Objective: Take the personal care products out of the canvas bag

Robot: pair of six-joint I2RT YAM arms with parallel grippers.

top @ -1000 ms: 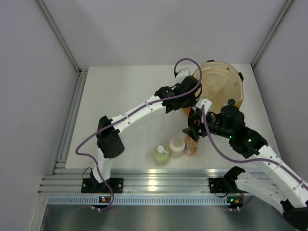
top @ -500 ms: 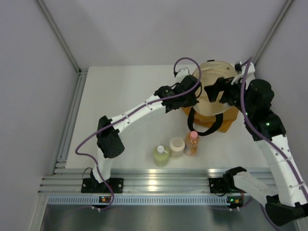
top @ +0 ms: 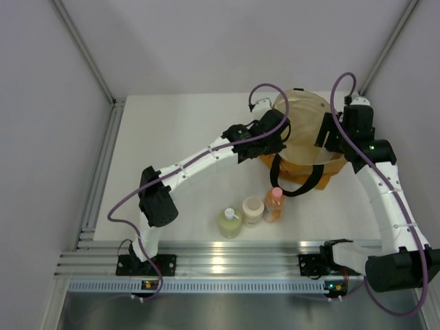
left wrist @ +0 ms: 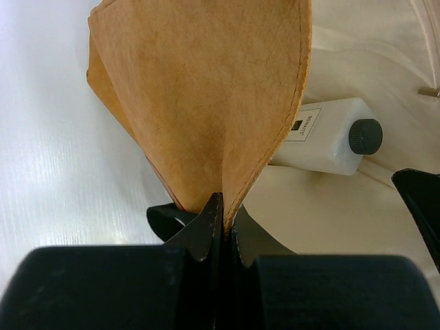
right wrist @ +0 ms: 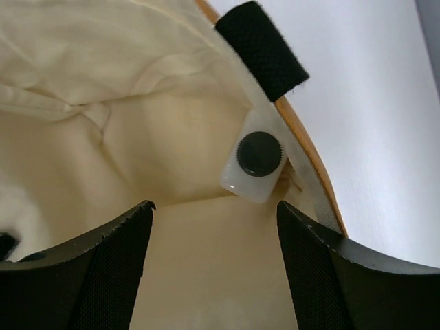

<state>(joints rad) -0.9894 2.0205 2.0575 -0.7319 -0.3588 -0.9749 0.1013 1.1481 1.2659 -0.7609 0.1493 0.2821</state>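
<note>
Canvas bag point(top: 302, 117): far right of desk point(top: 172, 137), mouth open. Left jaws pinched tight on its tan rim; right jaws parted, empty, at its mouth. Clear square black-capped bottle point(right wrist: 252, 165): lying inside bag. Yellow-green pump bottle point(top: 230, 223), orange bottle point(top: 274, 205), cream jar point(top: 253, 210): upright row, near desk edge.

Black-capped btl point(left wrist: 323, 137) lies inside canvas bag point(top: 304, 118); pump btl point(top: 230, 223), jar point(top: 253, 210), orange btl point(top: 274, 205) upright outside.

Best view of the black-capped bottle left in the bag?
Left wrist: the bottle lies on its side, with body, label and cap all showing. Right wrist sees the bottle end-on, mostly cap. Top view: hidden inside the bag.
</note>
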